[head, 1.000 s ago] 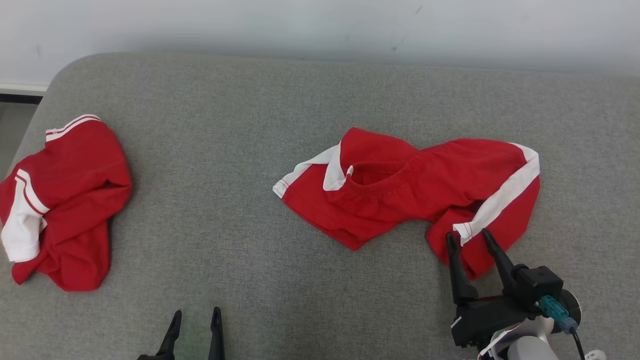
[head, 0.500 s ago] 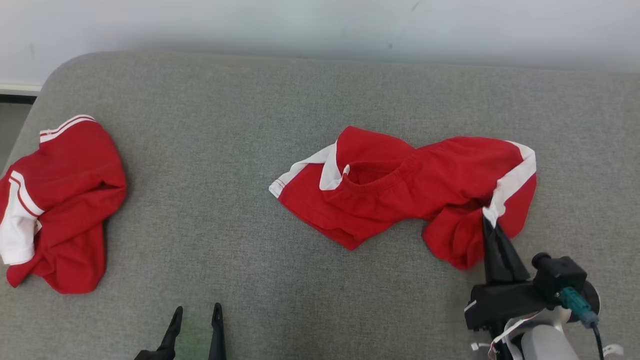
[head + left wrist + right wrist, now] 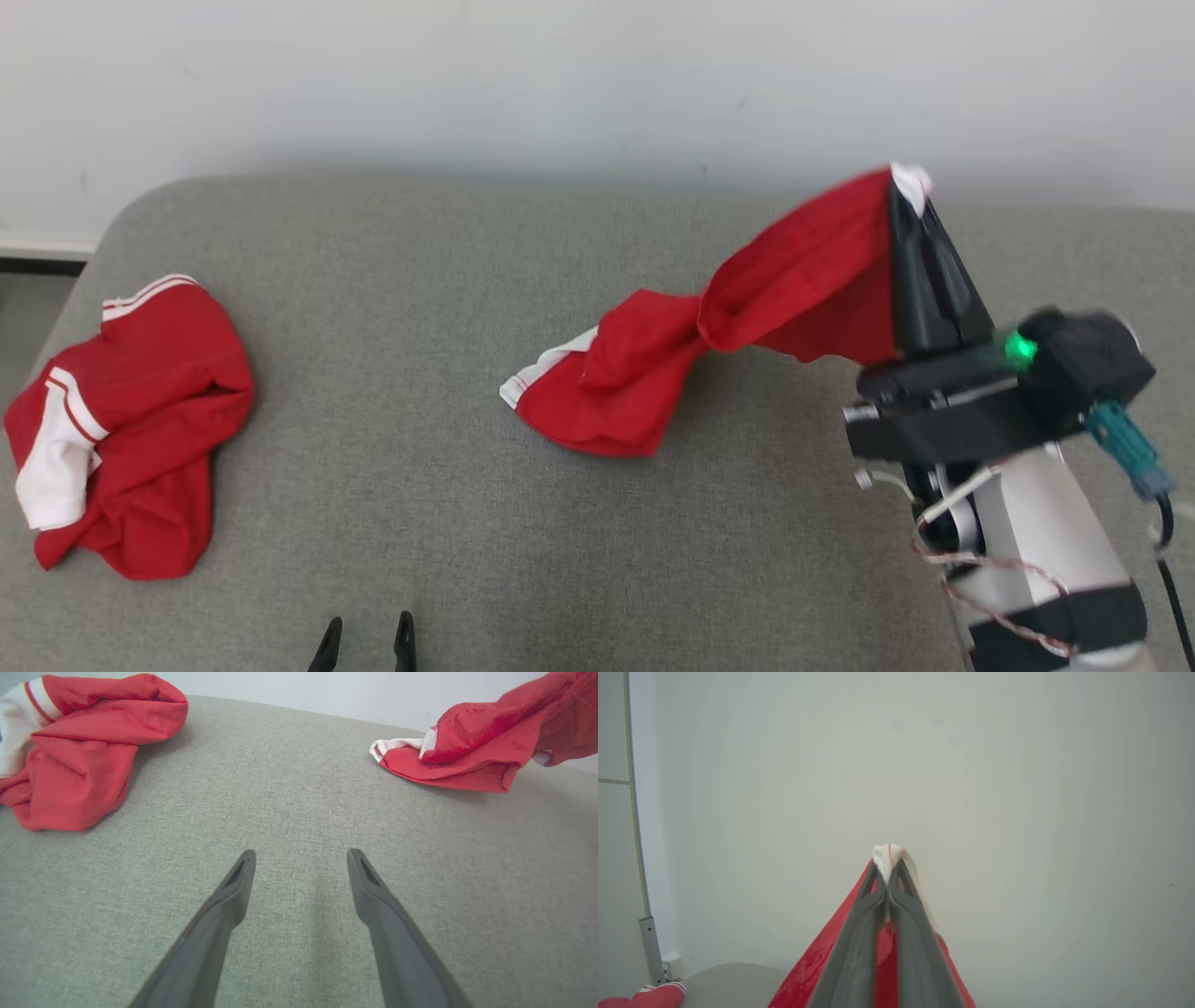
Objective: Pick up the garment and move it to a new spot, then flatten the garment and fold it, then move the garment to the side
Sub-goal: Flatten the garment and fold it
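Note:
The garment [image 3: 794,289] is a pair of red shorts with white side stripes. My right gripper [image 3: 907,191] is shut on its white hem and holds that end up in the air; the other end [image 3: 597,397] still rests on the grey cushion [image 3: 420,308]. The right wrist view has the white hem [image 3: 888,855] pinched between the closed fingertips, red cloth hanging below. My left gripper [image 3: 366,630] stands open at the bottom edge, low over bare cushion [image 3: 299,812], well left of the garment [image 3: 472,751].
A second red and white garment [image 3: 131,420] lies crumpled at the cushion's left end, also seen as the red heap [image 3: 79,746] in the left wrist view. A pale wall [image 3: 560,84] stands behind the cushion. Open grey fabric lies between the two garments.
My right gripper closed on the garment's white hem and rose, lifting the right end off the cushion. The head camera tilted up. The left gripper kept still.

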Controlling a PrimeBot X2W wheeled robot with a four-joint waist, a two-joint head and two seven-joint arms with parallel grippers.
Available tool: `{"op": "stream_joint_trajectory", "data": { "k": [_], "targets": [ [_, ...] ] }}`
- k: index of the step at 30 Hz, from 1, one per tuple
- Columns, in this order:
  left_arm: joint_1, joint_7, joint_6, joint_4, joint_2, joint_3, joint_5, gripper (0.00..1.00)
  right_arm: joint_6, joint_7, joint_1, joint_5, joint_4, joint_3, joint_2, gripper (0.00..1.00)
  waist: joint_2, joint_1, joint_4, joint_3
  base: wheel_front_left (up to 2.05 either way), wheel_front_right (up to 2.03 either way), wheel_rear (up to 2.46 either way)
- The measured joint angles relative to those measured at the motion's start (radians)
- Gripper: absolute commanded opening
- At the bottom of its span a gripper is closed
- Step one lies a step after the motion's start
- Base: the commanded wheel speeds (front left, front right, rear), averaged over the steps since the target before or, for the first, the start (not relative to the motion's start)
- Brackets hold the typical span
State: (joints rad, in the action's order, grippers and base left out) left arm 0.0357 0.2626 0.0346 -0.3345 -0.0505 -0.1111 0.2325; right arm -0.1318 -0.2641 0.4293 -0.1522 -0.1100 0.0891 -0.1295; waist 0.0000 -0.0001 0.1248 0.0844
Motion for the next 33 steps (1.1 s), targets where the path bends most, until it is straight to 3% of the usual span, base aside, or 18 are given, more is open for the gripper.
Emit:
{"op": "stream_joint_trajectory", "data": {
  "k": [8, 13, 19, 28, 29, 30, 31, 33],
  "targets": [
    [0.029, 0.000, 0.018, -0.017, 0.000, -0.011, -0.008, 1.00, 0.000, 0.000, 0.217, -0.048, -0.058, 0.184, -0.017, 0.00, 0.0000, -0.0001, 0.037, -0.064, 0.00, 0.00, 0.00],
    [0.046, 0.000, 0.018, -0.028, 0.000, -0.014, -0.006, 1.00, 0.000, 0.000, 0.313, -0.090, -0.029, 0.214, 0.005, 0.00, 0.0000, -0.0001, 0.091, -0.077, 0.00, 0.00, 0.00],
    [0.063, 0.000, 0.015, -0.036, 0.000, -0.006, -0.002, 1.00, 0.000, 0.000, 0.326, -0.097, -0.052, 0.181, 0.004, 0.00, 0.0000, -0.0001, 0.134, -0.074, 0.00, 0.00, 0.00],
    [0.036, 0.000, 0.007, -0.034, 0.000, -0.039, 0.009, 1.00, 0.000, 0.000, 0.233, 0.037, -0.438, -0.035, -0.076, 0.00, 0.0000, 0.0000, 0.119, -0.034, 0.00, 0.00, 0.00],
    [0.032, 0.000, 0.006, -0.033, 0.000, -0.042, 0.009, 1.00, 0.000, 0.000, 0.223, 0.050, -0.481, -0.059, -0.082, 0.39, 0.0000, 0.0000, 0.115, -0.029, 0.00, 0.00, 0.00],
    [0.026, 0.000, 0.005, -0.033, 0.000, -0.045, 0.009, 1.00, 0.000, 0.000, 0.212, 0.066, -0.518, -0.085, -0.089, 0.94, 0.0000, 0.0001, 0.111, -0.024, 0.00, 0.00, 0.00],
    [0.021, 0.000, 0.005, -0.031, 0.000, -0.047, 0.009, 1.00, 0.000, 0.001, 0.200, 0.075, -0.536, -0.112, -0.091, 1.00, 0.0000, 0.0002, 0.107, -0.021, 0.00, 0.00, 0.00],
    [0.016, 0.000, 0.004, -0.028, 0.000, -0.049, 0.009, 1.00, 0.000, 0.000, 0.179, 0.095, -0.545, -0.146, -0.094, 1.00, 0.0000, 0.0002, 0.098, -0.016, 0.00, 0.00, 0.00]
  ]
}}
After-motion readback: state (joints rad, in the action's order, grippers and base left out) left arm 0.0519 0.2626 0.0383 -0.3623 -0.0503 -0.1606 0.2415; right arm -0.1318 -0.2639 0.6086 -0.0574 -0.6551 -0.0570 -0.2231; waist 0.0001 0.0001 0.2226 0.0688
